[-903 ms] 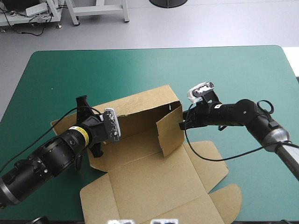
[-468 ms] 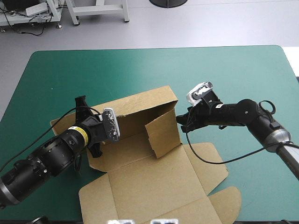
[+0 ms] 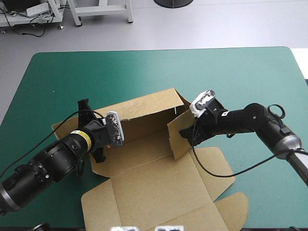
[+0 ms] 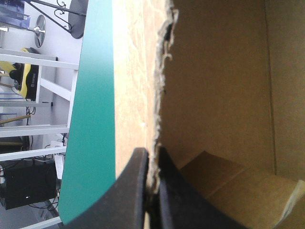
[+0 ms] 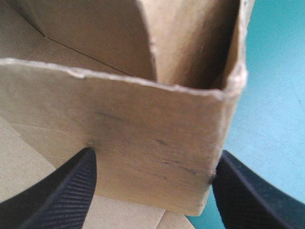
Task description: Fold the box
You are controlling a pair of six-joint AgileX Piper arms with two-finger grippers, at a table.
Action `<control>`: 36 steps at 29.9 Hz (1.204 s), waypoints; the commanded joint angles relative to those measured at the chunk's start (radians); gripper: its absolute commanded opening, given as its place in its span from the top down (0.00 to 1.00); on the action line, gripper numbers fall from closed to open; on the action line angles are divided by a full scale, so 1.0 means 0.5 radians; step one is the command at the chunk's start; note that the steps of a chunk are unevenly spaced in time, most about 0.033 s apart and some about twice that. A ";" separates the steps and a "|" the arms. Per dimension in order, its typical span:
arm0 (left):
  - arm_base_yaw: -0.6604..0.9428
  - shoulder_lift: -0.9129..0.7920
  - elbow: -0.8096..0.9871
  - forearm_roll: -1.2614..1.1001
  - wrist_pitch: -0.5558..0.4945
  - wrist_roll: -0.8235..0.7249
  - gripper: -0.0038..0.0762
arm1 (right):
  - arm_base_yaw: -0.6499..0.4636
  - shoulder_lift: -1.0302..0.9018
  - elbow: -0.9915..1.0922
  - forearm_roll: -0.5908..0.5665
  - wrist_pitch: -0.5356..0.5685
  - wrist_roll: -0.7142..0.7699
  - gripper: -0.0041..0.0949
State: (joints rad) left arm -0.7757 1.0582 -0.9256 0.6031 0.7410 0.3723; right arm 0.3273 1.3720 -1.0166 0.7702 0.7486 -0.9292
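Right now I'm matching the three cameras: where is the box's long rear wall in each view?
High view: the long rear wall stands upright mid-table.
Left wrist view: the wall's ragged edge runs ahead from between the shut jaws.
Right wrist view: the wall recedes behind the short flap, meeting it at a corner.
Shared landmark: the teal-green cover outside the wall.

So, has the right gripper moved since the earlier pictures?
Yes. The right gripper has shifted toward the table's near edge, at the box's end flap.

Teal-green table cover (image 3: 96,72), rounded far corners.
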 commanded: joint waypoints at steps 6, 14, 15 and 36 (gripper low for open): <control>-0.012 -0.026 -0.034 -0.042 0.014 -0.037 0.96 | -0.004 -0.028 -0.050 0.402 -0.115 -0.310 0.31; -0.012 -0.026 -0.034 -0.042 0.021 -0.068 0.96 | -0.004 -0.024 -0.050 0.455 -0.144 -0.332 0.33; -0.012 -0.026 -0.034 -0.042 0.021 -0.078 0.96 | -0.004 -0.024 -0.050 0.455 -0.148 -0.329 0.34; -0.008 0.060 -0.034 0.098 -0.042 -0.324 0.96 | 0.297 -0.038 -0.050 -0.226 -0.566 0.463 0.40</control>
State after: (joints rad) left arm -0.7757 1.0956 -0.9256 0.6473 0.7298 0.2810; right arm 0.4736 1.3867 -1.0166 0.6552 0.5261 -0.7320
